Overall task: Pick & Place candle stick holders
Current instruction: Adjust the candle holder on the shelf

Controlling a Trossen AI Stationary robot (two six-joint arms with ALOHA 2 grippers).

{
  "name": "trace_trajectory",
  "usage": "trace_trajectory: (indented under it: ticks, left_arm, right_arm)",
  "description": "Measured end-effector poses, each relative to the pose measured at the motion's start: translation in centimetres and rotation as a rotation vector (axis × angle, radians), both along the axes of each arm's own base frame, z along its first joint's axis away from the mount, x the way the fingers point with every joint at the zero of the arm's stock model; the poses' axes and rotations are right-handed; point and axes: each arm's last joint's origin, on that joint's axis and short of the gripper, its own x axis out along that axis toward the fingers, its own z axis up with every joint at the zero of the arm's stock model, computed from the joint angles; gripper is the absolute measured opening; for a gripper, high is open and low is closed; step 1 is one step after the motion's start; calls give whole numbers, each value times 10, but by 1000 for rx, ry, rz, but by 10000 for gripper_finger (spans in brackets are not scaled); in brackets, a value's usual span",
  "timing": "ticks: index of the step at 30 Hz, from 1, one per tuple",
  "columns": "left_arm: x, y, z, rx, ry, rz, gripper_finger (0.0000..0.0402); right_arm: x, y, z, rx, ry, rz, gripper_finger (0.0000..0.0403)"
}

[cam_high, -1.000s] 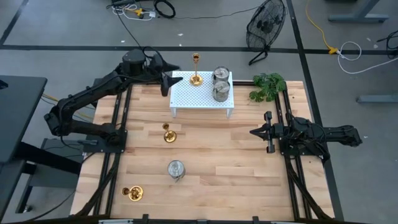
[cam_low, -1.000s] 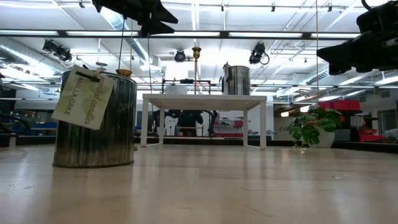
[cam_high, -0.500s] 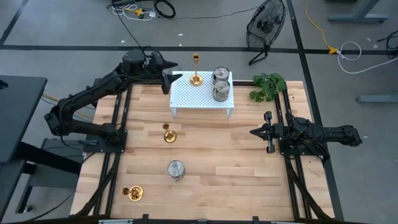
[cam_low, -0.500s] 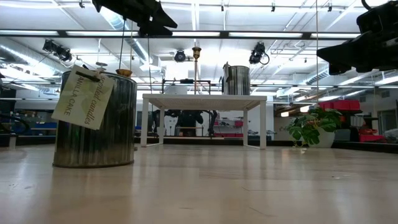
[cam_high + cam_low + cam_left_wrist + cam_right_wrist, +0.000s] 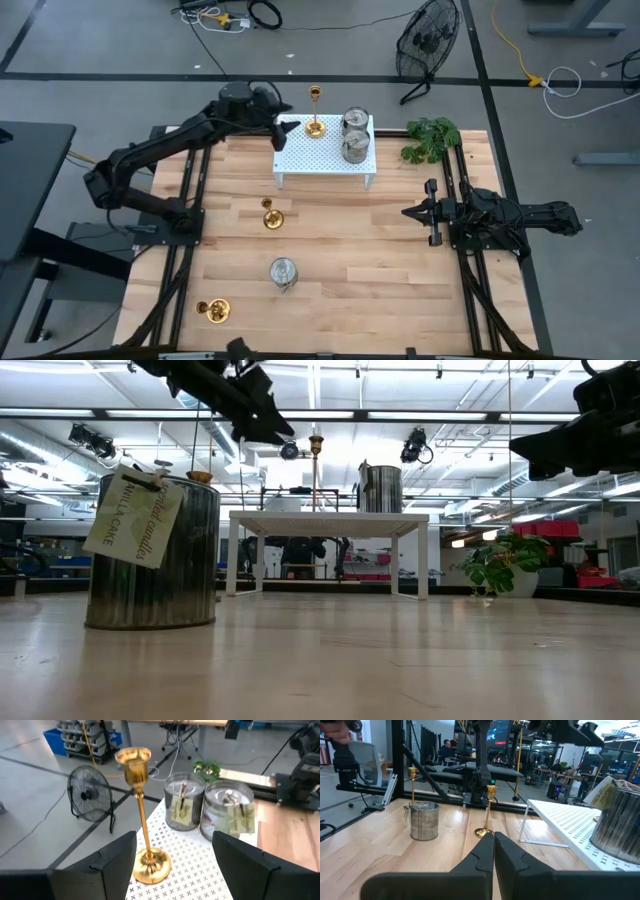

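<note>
Left gripper (image 5: 291,127) hung open beside the gold holder (image 5: 315,126) on the rack (image 5: 322,160), upper centre — right gripper (image 5: 408,212) shut, mid-right. Risked tipping the slim stem off the rack edge if bumped by a finger.

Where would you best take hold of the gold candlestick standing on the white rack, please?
Probably the slim stem of the gold candlestick, from the side where the open left gripper already faces it. It stands upright on the white rack; its base is flat, and two silver tins crowd the far side.
</note>
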Motion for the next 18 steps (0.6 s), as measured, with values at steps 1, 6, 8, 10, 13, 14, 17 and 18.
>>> trace_trajectory:
  ticks: [1, 6, 8, 10, 13, 14, 17, 18]
  left_arm:
    - [2, 2, -3, -6, 8, 0, 271]
    - [15, 12, -16, -8, 18, 28, 271]
    - [20, 16, -22, -7, 23, 41, 271]
    - [24, 20, -27, -3, 24, 52, 271]
    - [30, 26, -35, -7, 27, 90, 271]
    - [33, 28, -39, -12, 24, 95, 270]
    - [41, 33, -47, -29, -1, 97, 270]
    - [43, 35, -49, -29, -11, 98, 270]
  right_arm:
    - [0, 0, 0, 0, 0, 0, 17]
    - [0, 0, 0, 0, 0, 0, 17]
    - [0, 0, 0, 0, 0, 0, 17]
    - [0, 0, 0, 0, 0, 0, 17]
    - [0, 0, 0, 0, 0, 0, 17]
    - [0, 0, 0, 0, 0, 0, 17]
    - [0, 0, 0, 0, 0, 0, 17]
    - [0, 0, 0, 0, 0, 0, 17]
